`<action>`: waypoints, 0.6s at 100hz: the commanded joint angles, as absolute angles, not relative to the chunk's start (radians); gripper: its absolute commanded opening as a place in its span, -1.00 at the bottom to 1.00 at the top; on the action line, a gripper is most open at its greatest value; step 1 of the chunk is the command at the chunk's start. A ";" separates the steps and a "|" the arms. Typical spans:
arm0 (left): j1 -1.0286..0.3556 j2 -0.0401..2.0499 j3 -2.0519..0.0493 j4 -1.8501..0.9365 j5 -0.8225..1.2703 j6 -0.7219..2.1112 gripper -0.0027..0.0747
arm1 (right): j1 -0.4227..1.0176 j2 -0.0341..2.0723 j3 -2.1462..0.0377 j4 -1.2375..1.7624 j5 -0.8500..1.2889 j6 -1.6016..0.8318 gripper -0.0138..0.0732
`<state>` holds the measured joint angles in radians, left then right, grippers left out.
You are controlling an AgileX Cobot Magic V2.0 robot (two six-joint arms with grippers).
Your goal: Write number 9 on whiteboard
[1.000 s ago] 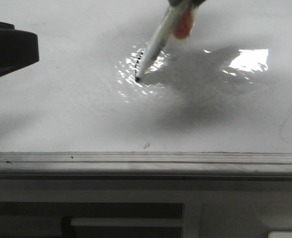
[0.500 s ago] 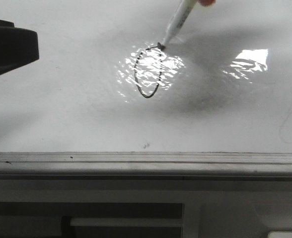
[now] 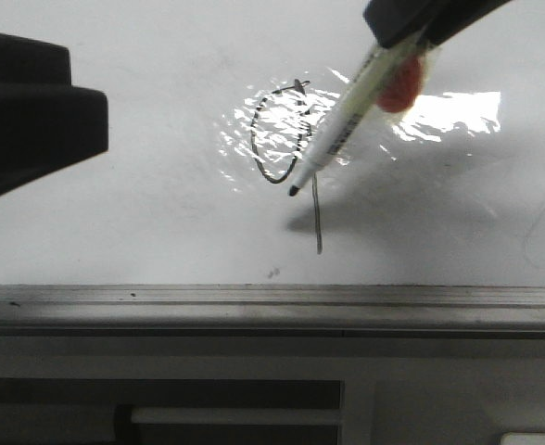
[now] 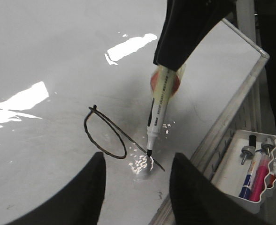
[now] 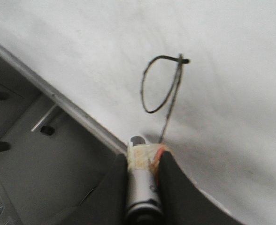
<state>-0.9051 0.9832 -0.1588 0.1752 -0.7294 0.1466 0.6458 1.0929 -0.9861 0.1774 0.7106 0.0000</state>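
The number 9 [image 3: 316, 218] is drawn in thin black marker on the whiteboard [image 3: 115, 232]: an oval loop with a long tail running toward the grey ledge [image 3: 272, 301]. It also shows in the left wrist view [image 4: 124, 134] and the right wrist view [image 5: 171, 101]. My right gripper [image 3: 402, 42] is shut on a white marker pen [image 3: 347, 116] with orange tape. The pen's tip is beside the loop's lower end, and its shadow lies apart from it. My left gripper [image 4: 135, 187] is open and empty, hovering near the 9, and is a dark mass at the left [image 3: 31, 111].
A white tray [image 4: 250, 173] holding several markers hangs beyond the board's metal edge. The ledge runs along the board's lower edge, with a grey panel and slots below it [image 3: 235, 408]. Bright glare patches [image 3: 462, 111] lie on the film.
The pen closed the loop at its top, then drew the tail down toward the ledge, and its tip is now back by the loop's lower end. The left gripper looms larger in the front view.
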 commanded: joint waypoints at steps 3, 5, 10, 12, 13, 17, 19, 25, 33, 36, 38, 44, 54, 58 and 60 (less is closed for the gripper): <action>-0.904 1.016 -0.184 0.194 -0.809 0.109 -0.17 | 0.717 1.086 -1.011 0.192 0.649 0.000 -0.84; -0.904 1.026 -0.184 0.196 -0.817 0.109 -0.17 | 0.726 1.090 -1.011 0.192 0.647 0.000 -0.84; -0.904 1.049 -0.184 0.200 -0.834 0.109 -0.17 | 0.758 1.107 -1.011 0.192 0.634 0.009 -0.84; -0.904 1.059 -0.184 0.204 -0.843 0.109 -0.17 | 0.764 1.112 -1.011 0.192 0.629 0.009 -0.84; -0.904 1.062 -0.184 0.209 -0.847 0.109 -0.17 | 0.769 1.116 -1.011 0.192 0.629 0.009 -0.84; -0.904 1.080 -0.184 0.226 -0.858 0.109 -0.17 | 0.783 1.128 -1.011 0.192 0.618 0.014 -0.84; -0.906 1.088 -0.184 0.232 -0.864 0.109 -0.17 | 0.787 1.133 -1.011 0.192 0.613 0.020 -0.84; -0.906 1.111 -0.184 0.245 -0.880 0.109 -0.17 | 0.799 1.146 -1.011 0.196 0.604 0.019 -0.84; -0.917 1.129 -0.184 0.245 -0.901 0.109 -0.17 | 0.808 1.153 -1.011 0.209 0.589 0.019 -0.84; -0.921 1.135 -0.184 0.245 -0.909 0.109 -0.17 | 0.813 1.155 -1.011 0.216 0.584 0.019 -0.84; -0.927 1.141 -0.186 0.245 -0.911 0.109 -0.17 | 0.815 1.157 -1.011 0.222 0.581 0.019 -0.84; -0.937 1.154 -0.194 0.243 -0.912 0.109 -0.17 | 0.819 1.158 -1.011 0.222 0.579 0.019 -0.84; -0.948 1.180 -0.220 0.230 -0.912 0.109 -0.17 | 0.822 1.158 -1.011 0.222 0.579 0.019 -0.84; -0.948 1.192 -0.229 0.230 -0.912 0.109 -0.17 | 0.823 1.158 -1.011 0.222 0.579 0.019 -0.84; -0.948 1.197 -0.235 0.230 -0.912 0.109 -0.17 | 0.823 1.158 -1.011 0.222 0.579 0.019 -0.84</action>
<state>-0.9376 1.1889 -0.1918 0.2520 -0.8244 0.1212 0.8179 1.1749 -0.9861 0.2109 0.6433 0.0181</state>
